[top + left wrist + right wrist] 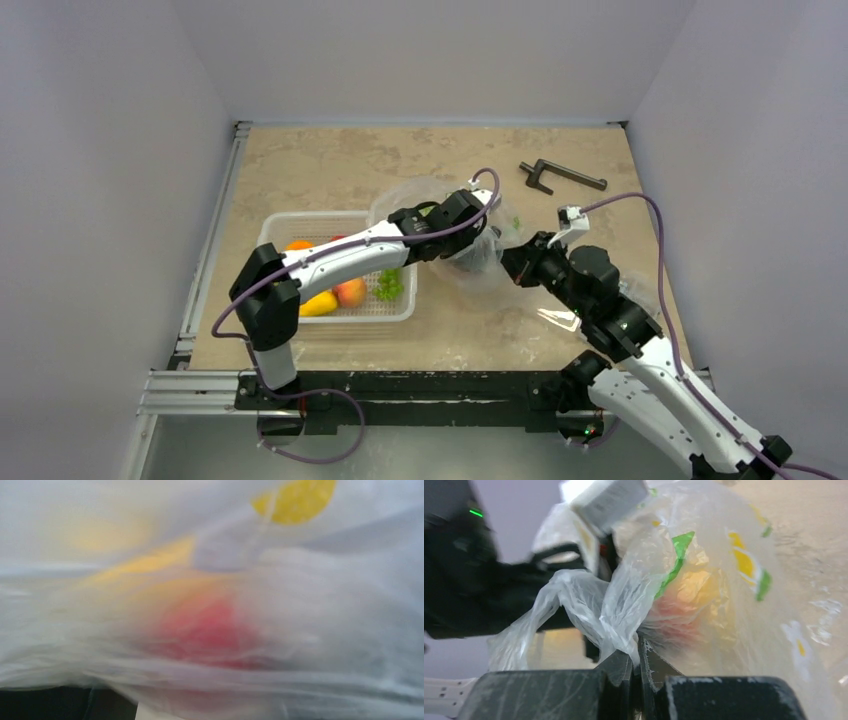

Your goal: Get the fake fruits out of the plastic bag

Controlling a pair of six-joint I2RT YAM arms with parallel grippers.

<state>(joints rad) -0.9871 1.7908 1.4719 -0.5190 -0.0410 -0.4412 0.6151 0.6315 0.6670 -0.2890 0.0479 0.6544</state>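
The plastic bag [480,262], clear film with lemon prints, lies bunched at mid-table. My right gripper [636,652] is shut on a twisted fold of the bag [624,600] and sits at the bag's right side in the top view [512,262]. My left gripper [468,252] is pushed into the bag from the left, and film hides its fingers. A blurred red and yellow fruit shape [679,611] shows through the film, also in the left wrist view [205,630]. I cannot tell apple from pear.
A white mesh basket [275,225] left of the bag holds a yellow mango [318,304], a red-orange fruit [350,292], an orange one and something green. A black tool [560,177] lies at the back right. Walls close in on both sides.
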